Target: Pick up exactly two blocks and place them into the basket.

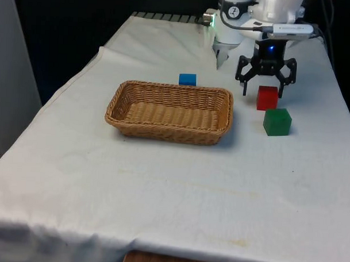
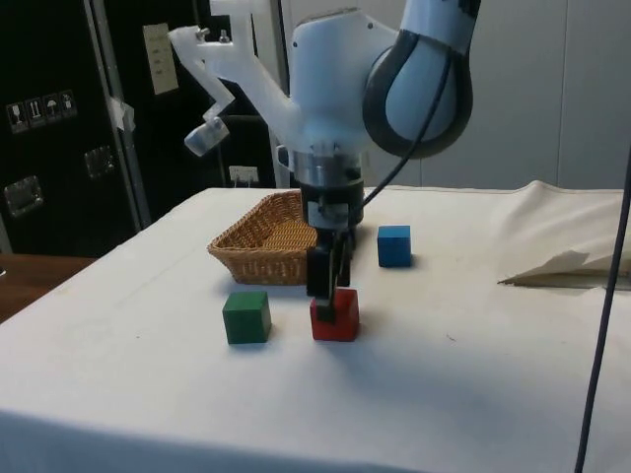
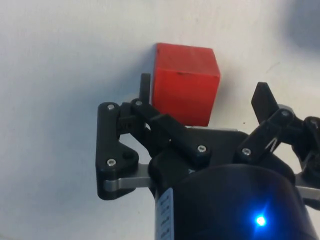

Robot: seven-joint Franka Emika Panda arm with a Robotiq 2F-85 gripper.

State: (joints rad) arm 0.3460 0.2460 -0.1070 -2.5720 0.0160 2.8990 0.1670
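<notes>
A red block [image 1: 267,98] [image 2: 335,316] [image 3: 185,82] sits on the white cloth. My gripper [image 1: 265,88] [image 2: 328,292] [image 3: 204,95] is open just above it, one finger on each side of its upper part with a gap to each finger. A green block [image 1: 277,122] [image 2: 246,317] rests close beside the red one, nearer the table's front edge. On the far side of the wicker basket [image 1: 163,132] [image 2: 246,248] lies a blue block [image 1: 188,79] [image 2: 394,245]. The basket has nothing in it.
The basket lies to the front view's left of the gripper, about a hand's width from the red block. A fold of cloth [image 2: 572,266] is bunched at the side view's right edge.
</notes>
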